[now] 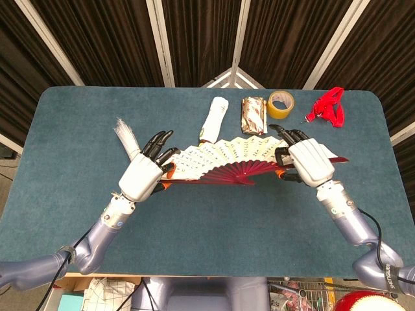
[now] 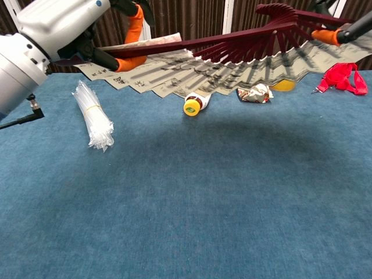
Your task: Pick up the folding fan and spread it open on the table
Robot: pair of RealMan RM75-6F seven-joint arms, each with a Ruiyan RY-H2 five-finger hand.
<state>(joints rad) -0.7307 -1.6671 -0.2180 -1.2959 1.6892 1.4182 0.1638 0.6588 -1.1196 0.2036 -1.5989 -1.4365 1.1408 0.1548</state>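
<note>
Head view: at frame centre, the left hand [image 1: 144,178] and right hand [image 1: 310,162] each grip an end of the folding fan [image 1: 227,159], spread wide.

Chest view: the fan hangs above the table [image 2: 192,203] along the top; lowering it flat seems next.

Folding fan [image 1: 224,159], spread wide, aloft
</note>
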